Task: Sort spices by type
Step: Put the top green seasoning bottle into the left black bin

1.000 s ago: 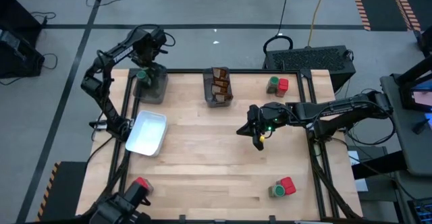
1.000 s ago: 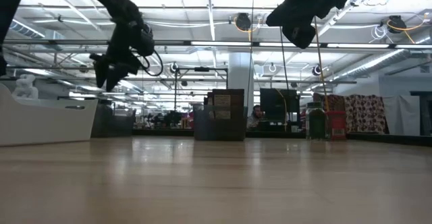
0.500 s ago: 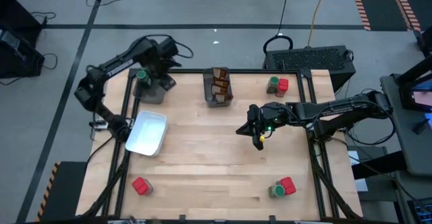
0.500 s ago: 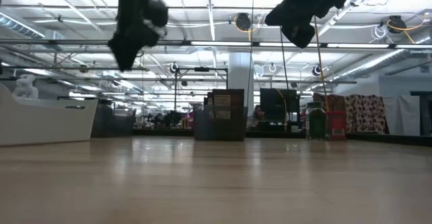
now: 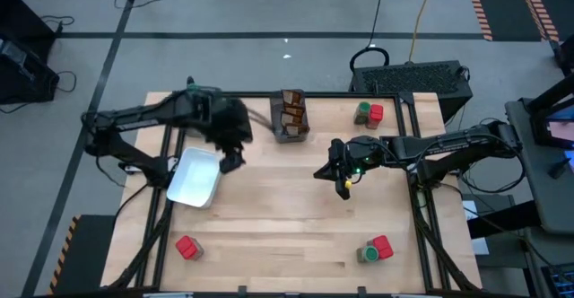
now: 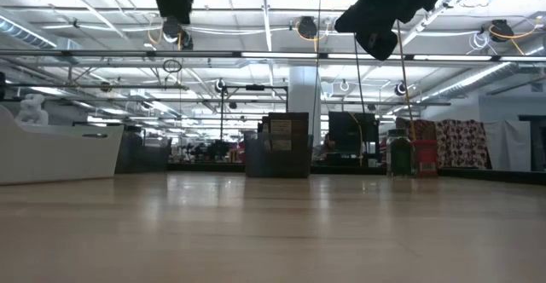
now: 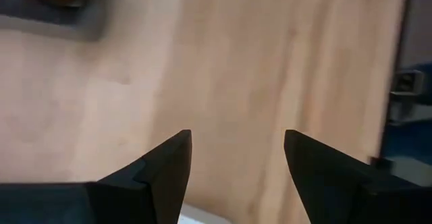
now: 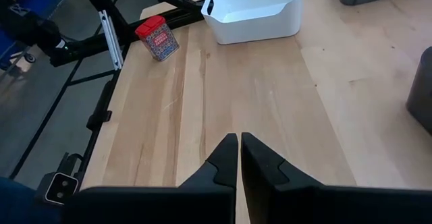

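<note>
Two spread, empty fingers of the left gripper hung beside the white rectangular plastic tray; the right gripper was pressed together. A square descent over the near-left red blocky spice container was judged best.

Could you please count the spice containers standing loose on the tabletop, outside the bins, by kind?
Red containers: 3
Green-lidded jars: 2
Brown packets: 0 loose, those visible sit in a bin
Total: 5
</note>
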